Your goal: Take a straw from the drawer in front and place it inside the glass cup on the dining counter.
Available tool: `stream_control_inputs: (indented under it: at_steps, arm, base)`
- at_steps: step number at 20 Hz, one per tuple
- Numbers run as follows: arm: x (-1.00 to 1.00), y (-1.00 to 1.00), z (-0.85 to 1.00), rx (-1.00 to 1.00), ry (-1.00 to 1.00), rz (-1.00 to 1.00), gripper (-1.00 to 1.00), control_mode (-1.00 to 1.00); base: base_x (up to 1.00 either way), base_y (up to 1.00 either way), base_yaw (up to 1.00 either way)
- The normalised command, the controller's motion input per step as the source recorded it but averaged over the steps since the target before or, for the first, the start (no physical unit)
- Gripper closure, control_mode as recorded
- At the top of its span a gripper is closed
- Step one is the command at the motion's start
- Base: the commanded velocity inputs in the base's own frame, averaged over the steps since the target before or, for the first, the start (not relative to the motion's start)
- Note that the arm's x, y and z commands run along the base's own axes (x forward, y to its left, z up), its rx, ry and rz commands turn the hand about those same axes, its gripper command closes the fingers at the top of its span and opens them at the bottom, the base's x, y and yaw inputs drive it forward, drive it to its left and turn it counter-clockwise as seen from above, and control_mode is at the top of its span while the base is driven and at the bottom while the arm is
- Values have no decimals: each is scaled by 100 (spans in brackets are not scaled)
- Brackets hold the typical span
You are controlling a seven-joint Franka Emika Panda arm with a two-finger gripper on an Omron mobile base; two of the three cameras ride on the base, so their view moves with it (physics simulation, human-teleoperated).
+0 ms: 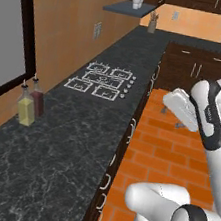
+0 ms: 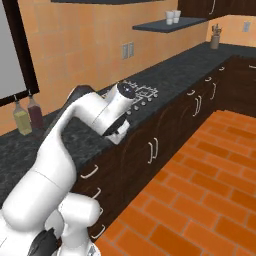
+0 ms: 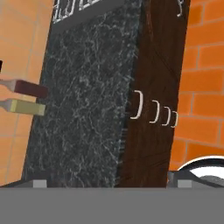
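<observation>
The arm is folded up high over the brick floor (image 1: 161,156), its gripper (image 1: 175,112) hanging clear of the black granite counter (image 1: 66,146) and holding nothing; the finger tips (image 3: 40,183) barely show at the bottom of the hand view, set at the far sides, so the jaws stand wide apart. From the hand view the counter's front edge runs as a straight line down the middle, and just past it the dark cabinet front drops away with a row of small curved silver handles (image 3: 138,105) stacked close together; one of these likely belongs to the drawer (image 3: 148,131), though from this angle I can't say which panel is which. The drawer fronts all look flush and closed. Two bottles, one yellow (image 1: 25,109) and one dark red (image 1: 38,102), stand near the back wall, well away from the counter edge. The cooktop (image 1: 103,81) sits farther along the counter. The floor beside the cabinets lies open, giving the arm plenty of room on that side.
</observation>
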Motion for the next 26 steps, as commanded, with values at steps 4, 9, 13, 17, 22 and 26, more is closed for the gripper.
stream_control_inputs:
  at_steps: [4,9,13,17,22,26]
  arm:
    - [0,-57,-96,35,-10,0,-100,-100]
    - [3,-17,-89,20,-6,1,-100,-100]
    - [35,0,-88,13,0,6,-100,-100]
    - [60,2,-93,15,0,6,-100,-100]
    - [63,9,-91,20,3,8,-100,-100]
    - [26,30,-74,17,0,12,-100,-100]
  base:
    - [0,0,0]
    - [0,0,0]
    - [0,0,0]
    - [0,0,0]
    - [0,0,0]
    - [0,0,0]
